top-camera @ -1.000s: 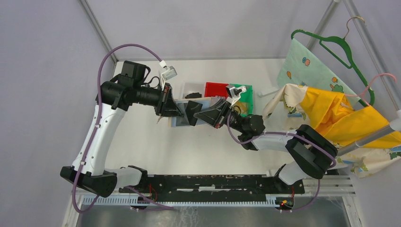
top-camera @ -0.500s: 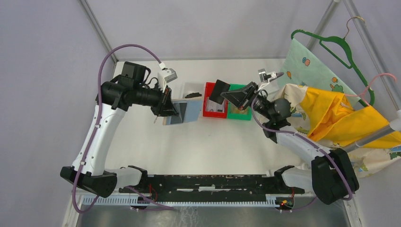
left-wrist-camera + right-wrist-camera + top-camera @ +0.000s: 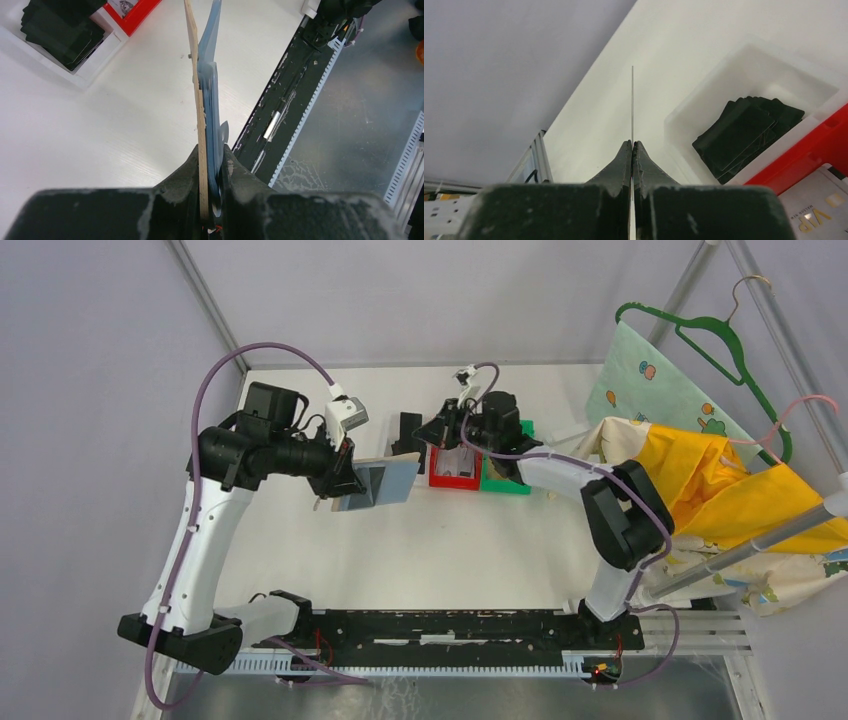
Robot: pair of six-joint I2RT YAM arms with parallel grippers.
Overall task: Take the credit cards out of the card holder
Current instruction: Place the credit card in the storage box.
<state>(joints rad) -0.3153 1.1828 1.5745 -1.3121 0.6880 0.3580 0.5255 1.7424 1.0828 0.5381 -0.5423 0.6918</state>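
White bin [image 3: 784, 60]: black cards [image 3: 744, 135]. Left end effector [image 3: 210, 155] clamps holder [image 3: 201, 100]; right end effector [image 3: 632, 145], card [image 3: 632, 100].

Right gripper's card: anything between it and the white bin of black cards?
Nothing visible. The card, pinched in the right gripper, hangs above the white bin, whose open top shows only stacked black cards.

White plastic bin [image 3: 744, 60], red plastic bin [image 3: 452, 480] & green plastic bin [image 3: 505, 487] sat L-to-R in a row at far-mid of the white bench [image 3: 450, 550]. Stack of black flat cards [image 3: 749, 130] lay in the white bin. Tan rectangular card holder [image 3: 375, 483] hung off the bench, front-L of the bins, in L claw [image 3: 210, 165]. R claw [image 3: 632, 150], w/ thin flat card [image 3: 632, 100] edge-up, was above the white bin. Yellow-and-patterned cloth heap [image 3: 700, 480] lay far R.
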